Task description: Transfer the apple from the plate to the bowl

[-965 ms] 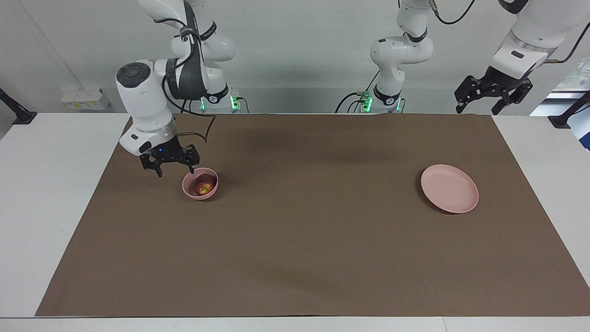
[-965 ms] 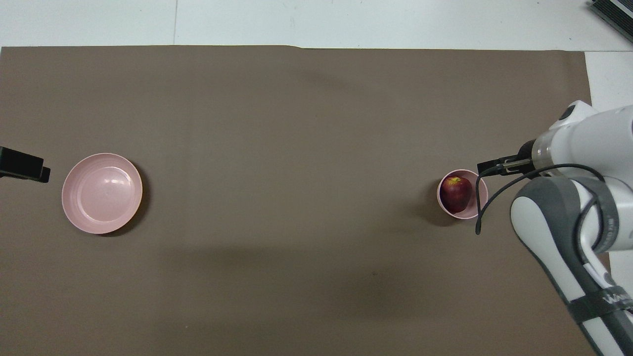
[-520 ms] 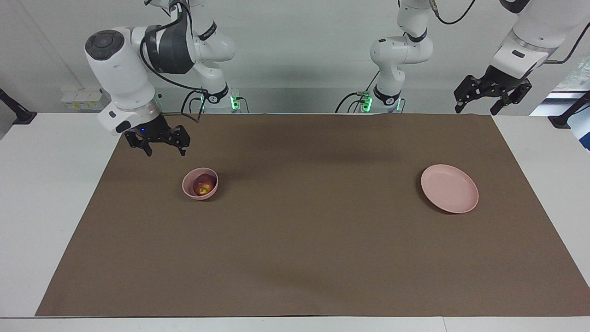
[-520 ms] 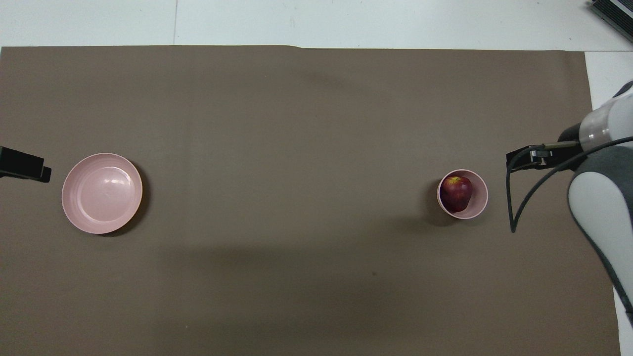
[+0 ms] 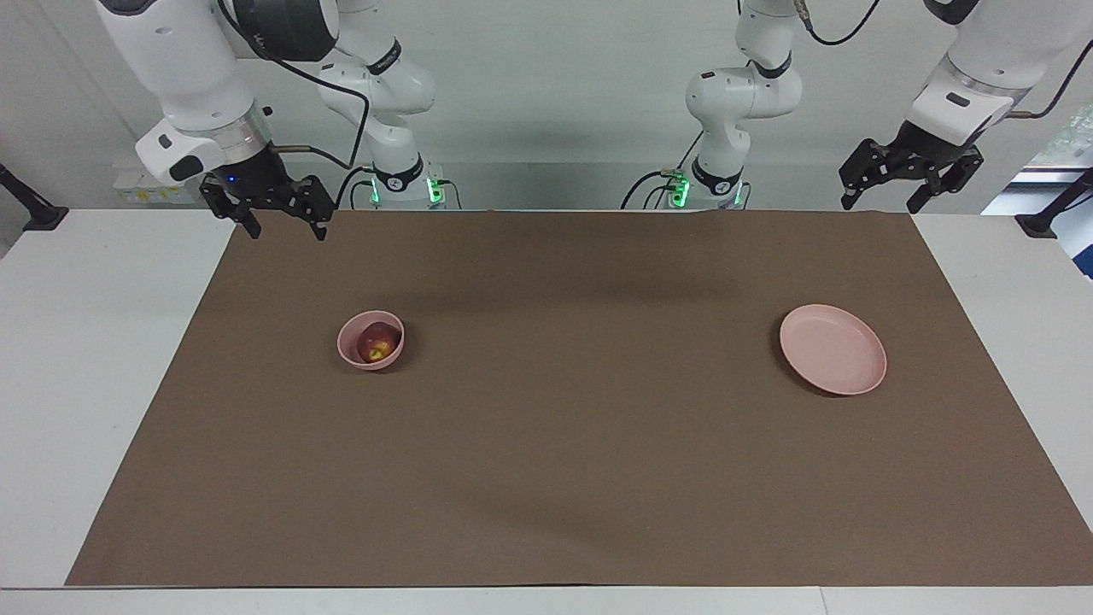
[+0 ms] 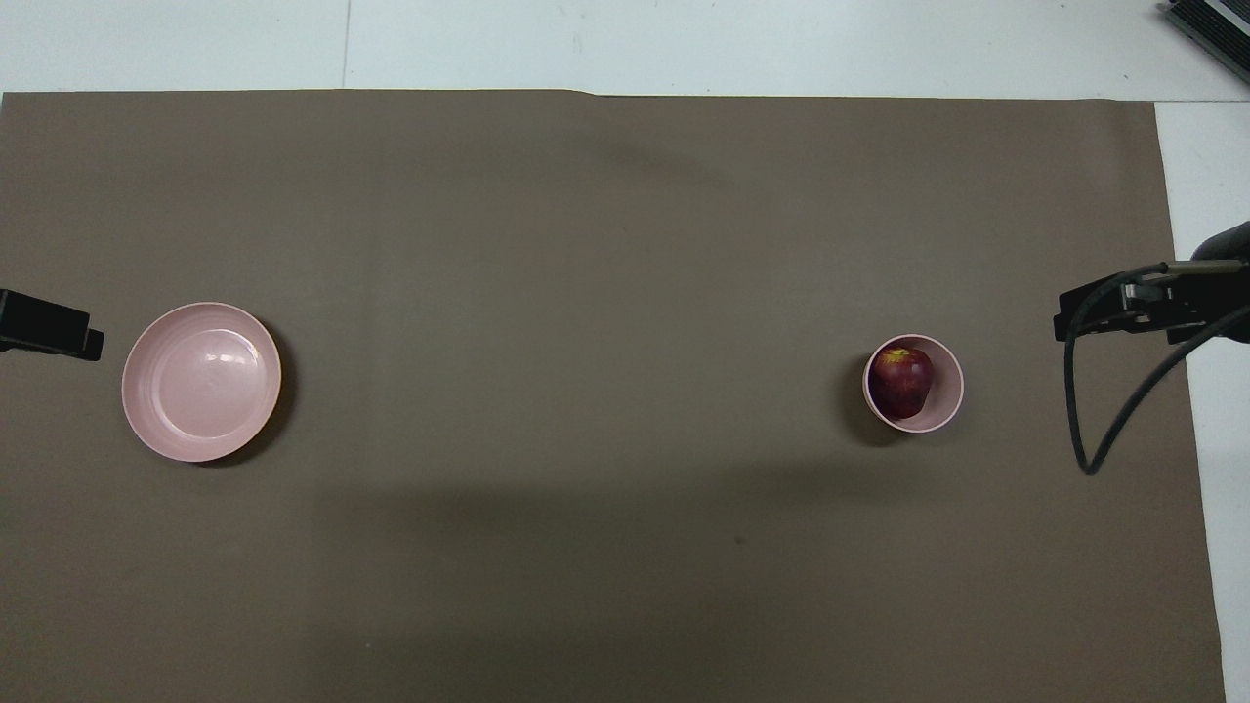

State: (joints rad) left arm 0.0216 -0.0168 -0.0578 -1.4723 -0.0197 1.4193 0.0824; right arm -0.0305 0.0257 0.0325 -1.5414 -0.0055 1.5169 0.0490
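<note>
Brown paper (image 5: 564, 444) covered the white table (image 5: 77, 359). On it, the apple (image 5: 375, 343) lay inside the bowl (image 5: 370, 359) toward the right arm's end, well apart from the plate (image 5: 832, 350) toward the left arm's end. Each gripper hung in the air over its own end of the paper, the right gripper (image 5: 280, 226) and left gripper (image 5: 882, 197) both apparently spread and holding nothing.
</note>
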